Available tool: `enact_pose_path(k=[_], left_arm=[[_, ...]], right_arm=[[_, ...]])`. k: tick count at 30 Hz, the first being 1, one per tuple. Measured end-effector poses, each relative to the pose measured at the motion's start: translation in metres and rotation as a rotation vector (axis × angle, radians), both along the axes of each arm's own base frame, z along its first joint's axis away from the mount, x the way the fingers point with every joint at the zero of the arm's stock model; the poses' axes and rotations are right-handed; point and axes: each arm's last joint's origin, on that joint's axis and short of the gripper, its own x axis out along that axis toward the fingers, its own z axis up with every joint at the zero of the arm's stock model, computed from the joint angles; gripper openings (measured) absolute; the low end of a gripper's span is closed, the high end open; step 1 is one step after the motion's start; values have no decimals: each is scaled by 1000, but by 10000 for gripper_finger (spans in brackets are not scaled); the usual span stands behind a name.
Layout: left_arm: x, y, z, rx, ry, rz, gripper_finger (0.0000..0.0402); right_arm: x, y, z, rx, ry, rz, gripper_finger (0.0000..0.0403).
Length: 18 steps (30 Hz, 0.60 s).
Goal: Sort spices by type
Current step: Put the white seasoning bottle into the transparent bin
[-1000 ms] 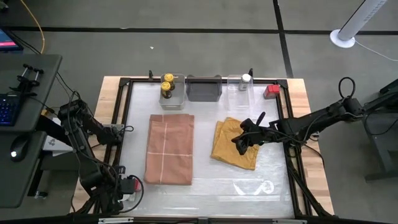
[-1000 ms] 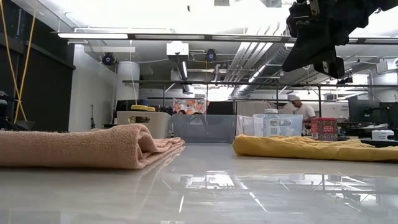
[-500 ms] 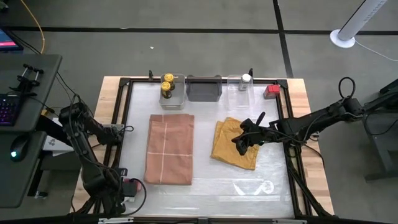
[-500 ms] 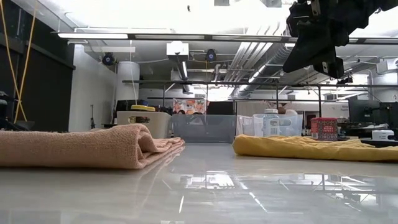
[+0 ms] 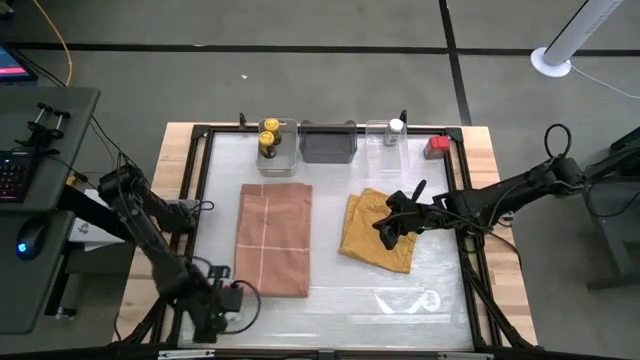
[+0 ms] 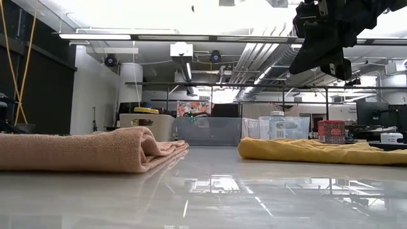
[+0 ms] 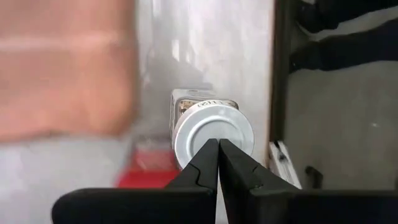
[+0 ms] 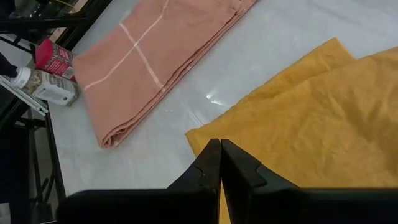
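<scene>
Left wrist view: the left gripper [image 7: 218, 144], fingers together, is pointed at a white-topped shaker [image 7: 211, 133] standing beside a red tin [image 7: 146, 177]. The right gripper [image 5: 385, 233], likewise closed, is held above the mustard cloth [image 5: 370, 237].

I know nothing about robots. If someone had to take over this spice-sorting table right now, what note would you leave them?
Left gripper: jaws shut, empty, aimed at the standing shaker at the table's front-left corner.
Right gripper: jaws shut, empty, above the mustard cloth.
Done: both yellow-lidded jars share the back-left bin. The other shaker stands in the back-right bin, with the back red tin beside it, outside.
Left: the front shaker and the front red tin, near the pink cloth, should probably join their matches at the back.
</scene>
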Motion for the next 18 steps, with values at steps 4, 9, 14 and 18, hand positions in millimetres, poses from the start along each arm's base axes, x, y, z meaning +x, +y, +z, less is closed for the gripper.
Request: enact_pose_path(k=[4, 9, 14, 18], left_arm=[[20, 17, 0, 64, -64, -38, 0], [44, 40, 0, 96, -106, -105, 0], [67, 55, -1, 76, -174, -153, 0], [84, 55, -8, -1, -197, -229, 0]], right_arm=[[0, 0, 0, 0, 0, 0, 2], [0, 0, 0, 4, 2, 5, 2], [-1, 0, -1, 4, 16, 8, 2], [-2, 0, -2, 8, 37, 18, 2]])
